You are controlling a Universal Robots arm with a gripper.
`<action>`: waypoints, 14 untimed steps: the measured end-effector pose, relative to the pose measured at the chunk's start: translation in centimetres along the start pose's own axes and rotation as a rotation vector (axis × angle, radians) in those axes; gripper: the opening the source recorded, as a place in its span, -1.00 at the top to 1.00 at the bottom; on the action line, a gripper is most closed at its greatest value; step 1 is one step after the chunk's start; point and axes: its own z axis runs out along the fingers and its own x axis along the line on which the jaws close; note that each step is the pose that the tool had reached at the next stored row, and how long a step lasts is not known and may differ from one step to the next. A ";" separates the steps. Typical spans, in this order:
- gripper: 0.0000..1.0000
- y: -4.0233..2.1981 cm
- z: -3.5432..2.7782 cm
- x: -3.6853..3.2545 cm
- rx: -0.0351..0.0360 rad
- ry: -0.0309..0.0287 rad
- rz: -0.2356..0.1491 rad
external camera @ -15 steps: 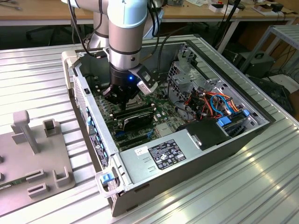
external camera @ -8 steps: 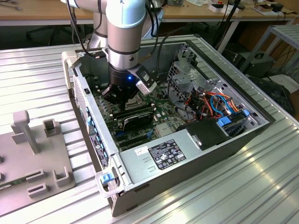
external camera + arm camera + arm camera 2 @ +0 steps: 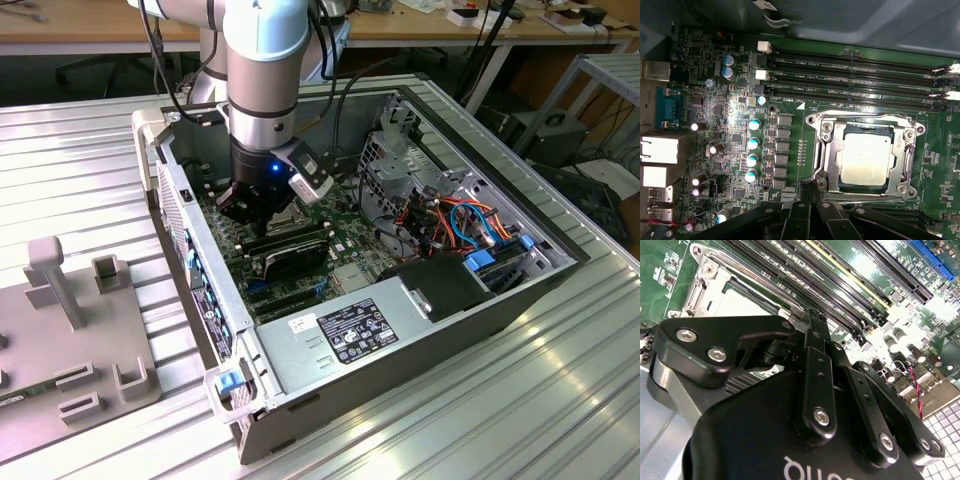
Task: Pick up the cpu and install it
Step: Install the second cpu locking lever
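Green board (image 3: 715,100) fills the floor of the open case (image 3: 520,290), and my gripper (image 3: 807,187) is down inside it, just beside the socket (image 3: 825,150). My fingers (image 3: 816,322) are pressed together, tips meeting with nothing between them; in both wrist views they come to a narrow point at the edge of the socket's metal frame. The cpu (image 3: 865,160) lies flat in the socket, its silver lid facing up, with the frame around it on all sides. My fingertips are near one corner of the frame, close to the cpu but apart from it. Beyond the socket run four long black memory slots (image 3: 850,75), side by side, and on the other side stands a row of small capacitors (image 3: 753,150) with blue-and-silver tops. In the exterior view my arm (image 3: 262,90) drops straight down into the case, with a small blue light glowing at the wrist. A grey power supply (image 3: 350,335) lies along the near wall of the case, and a bundle of orange and blue cables (image 3: 460,225) lies towards the exterior view's right. The case rests on a ribbed metal table (image 3: 450,420), and a grey fixture (image 3: 70,340) stands on it at the exterior view's left, well apart from the case.
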 end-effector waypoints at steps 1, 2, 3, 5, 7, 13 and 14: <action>0.79 0.00 0.00 0.00 0.0000 0.0001 0.000; 0.79 0.00 0.00 0.00 0.0000 0.0001 0.000; 0.79 0.00 0.00 0.01 0.0000 0.0001 0.000; 0.79 0.00 0.00 0.01 0.0000 0.0000 0.000; 0.79 0.00 0.01 0.01 0.0000 0.0000 0.000; 0.79 0.02 0.03 0.02 -0.0066 -0.0014 0.000; 0.79 0.02 0.02 0.03 -0.0069 -0.0014 0.000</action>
